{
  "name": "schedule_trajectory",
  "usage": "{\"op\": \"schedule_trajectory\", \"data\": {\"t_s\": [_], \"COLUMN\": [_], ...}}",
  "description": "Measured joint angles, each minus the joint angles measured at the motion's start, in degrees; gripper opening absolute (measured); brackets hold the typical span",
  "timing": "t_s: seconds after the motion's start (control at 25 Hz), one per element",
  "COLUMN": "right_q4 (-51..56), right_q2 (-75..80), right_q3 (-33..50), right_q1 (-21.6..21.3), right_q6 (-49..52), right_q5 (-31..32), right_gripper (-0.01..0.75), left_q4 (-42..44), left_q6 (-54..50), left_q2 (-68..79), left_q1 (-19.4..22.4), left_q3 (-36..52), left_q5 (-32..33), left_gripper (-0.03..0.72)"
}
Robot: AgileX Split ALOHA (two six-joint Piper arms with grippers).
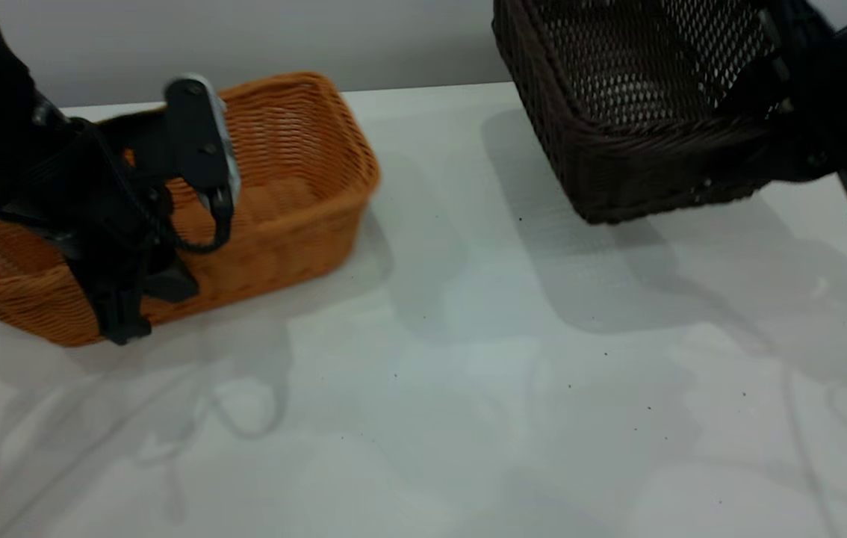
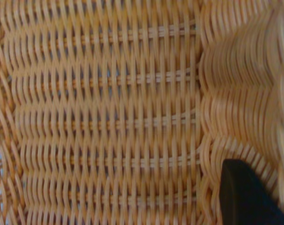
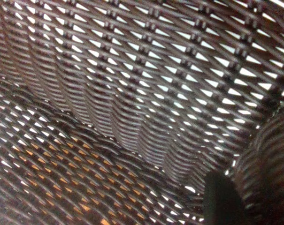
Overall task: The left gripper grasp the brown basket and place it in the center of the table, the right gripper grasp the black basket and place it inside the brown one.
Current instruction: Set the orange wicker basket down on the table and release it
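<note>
Item 1. The brown basket [image 1: 296, 172]: rectangular orange-tan wicker, sloping sides, braided rim. It sits on the white bench [image 1: 468, 418] toward the left arm's side, one end raised slightly off the surface at the near-left corner, so it sits tilted. Contents: nothing but the inner finger of the left claw; woven floor and walls bare in the left wrist view [image 2: 109, 117].

Item 2. The left claw [image 1: 125, 314]: clamped narrow over the near long wall of the brown basket, one finger outside the wall, the other inside. A black fingertip [image 2: 245, 197] lies against the weave in the left wrist view. The camera bar [image 1: 203, 138] stands above the rim, its cable looping down in front of the wall.

Item 3. The black basket [image 1: 618, 112]: rectangular blackish-brown open-mesh wicker, braided rim. It hangs in the air, tilted, clear of the bench, with its shadow falling on the surface below. It is well apart from the brown basket. Contents: none visible; light shows through the mesh floor and sides [image 3: 132, 93].

Item 4. The right claw [image 1: 782, 90]: closed on the black basket's wall at the end nearest the right arm, carrying the basket. A dark fingertip [image 3: 221, 199] lies inside against the mesh in the right wrist view.
</note>
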Motion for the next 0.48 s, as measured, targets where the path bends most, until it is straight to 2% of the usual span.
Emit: {"op": "schedule_trajectory", "data": {"t_s": [0.16,0.48], "right_q4": [-5.8,-12.3], "right_q2": [0.0,0.0], "right_q3": [-3.2,-9.7], "right_q1": [-0.9,-0.9], "right_q6": [1.2,4.3], "right_q5": [4.9,8.9], "right_gripper": [0.239,0.239], "left_q4": [-0.1,-2.0], "left_q6": [2.2,2.4], "left_q2": [-0.1,-0.2], "left_q1": [-2.4,-10.1], "left_q3": [0.0,0.0], "left_q5": [2.1,4.6], "left_gripper": [0.093,0.093]}}
